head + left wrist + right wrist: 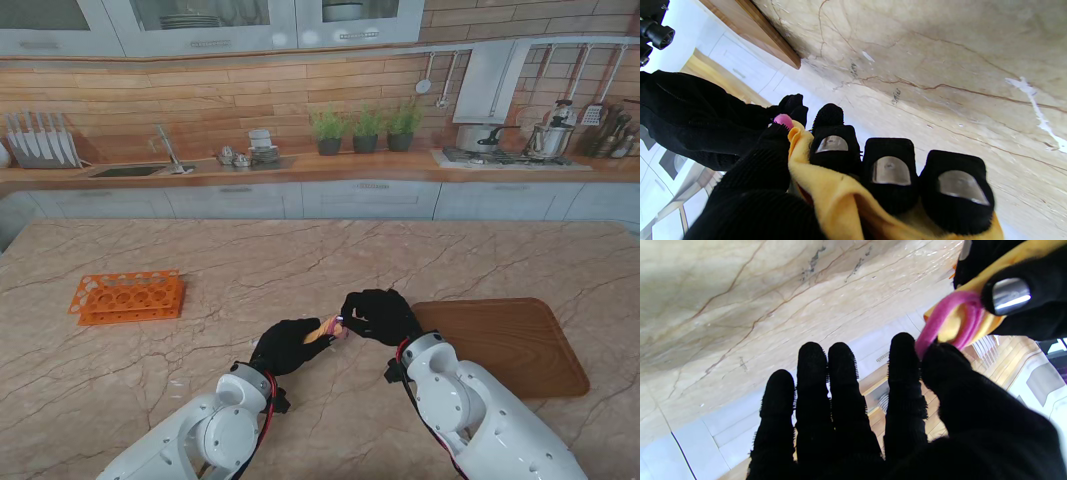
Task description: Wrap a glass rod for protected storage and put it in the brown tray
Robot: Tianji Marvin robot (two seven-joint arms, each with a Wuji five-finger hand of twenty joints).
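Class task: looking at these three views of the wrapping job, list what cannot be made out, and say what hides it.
- Glass rod: unseen in every view, presumably inside the yellow cloth wrap.
- Pink elastic band: far side hidden behind the cloth, right wrist view.
- Stand view: left hand and right hand cover the bundle.
- Orange plastic rack: contents too small.

The left robot hand [288, 345] and right robot hand [378, 315] meet near the middle of the table [300, 260], fingertips touching around a cloth bundle [324, 329] held between them above the surface. The tray [520, 345] lies on the table just to the right of the right robot hand. The rack [127, 296] sits on the table well to the left of the left robot hand, slightly farther from me.
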